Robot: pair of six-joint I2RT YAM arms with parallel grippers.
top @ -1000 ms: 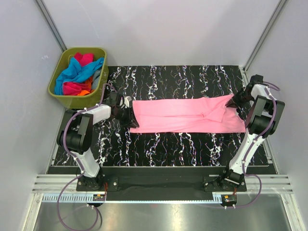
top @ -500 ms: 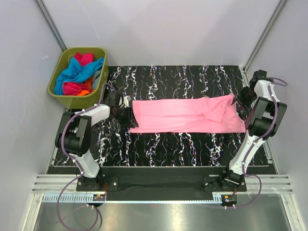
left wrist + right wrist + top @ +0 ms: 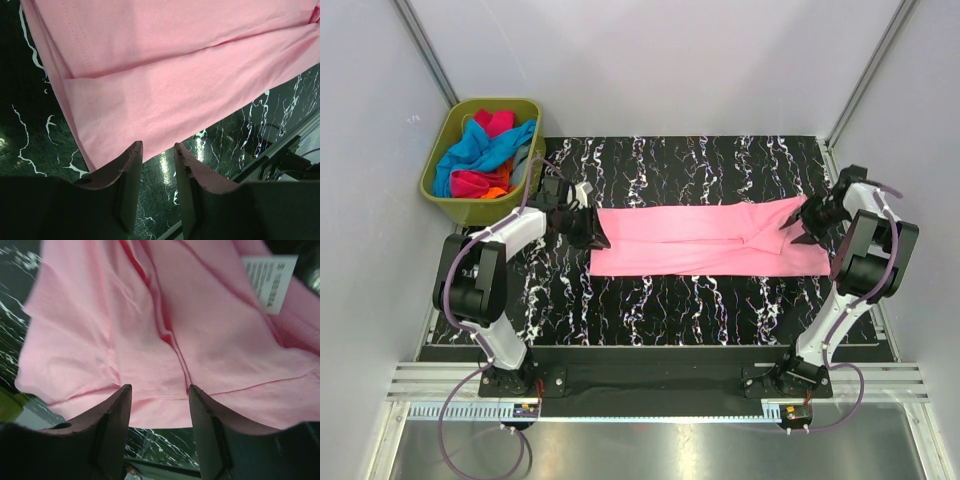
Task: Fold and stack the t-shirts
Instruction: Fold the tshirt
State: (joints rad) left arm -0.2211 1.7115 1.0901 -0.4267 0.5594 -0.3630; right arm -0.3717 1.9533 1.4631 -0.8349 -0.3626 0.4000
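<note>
a soft light pink t-shirt (image 3: pixel 705 238), folded into a long smooth strip, spans the middle of the glossy black, white-veined surface (image 3: pixel 670 300). left gripper (image 3: pixel 159 150) narrowly parted at its left end, right gripper (image 3: pixel 160 390) wider at its right end, both empty. pale grey walls (image 3: pixel 670 60).

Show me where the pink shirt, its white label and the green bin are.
pink shirt (image 3: pixel 700 240): overhead view, middle of the cloth laid out flat.
white label (image 3: pixel 269 280): right wrist view, centre of the printed tag.
green bin (image 3: pixel 470 210): overhead view, its near outer wall.
</note>
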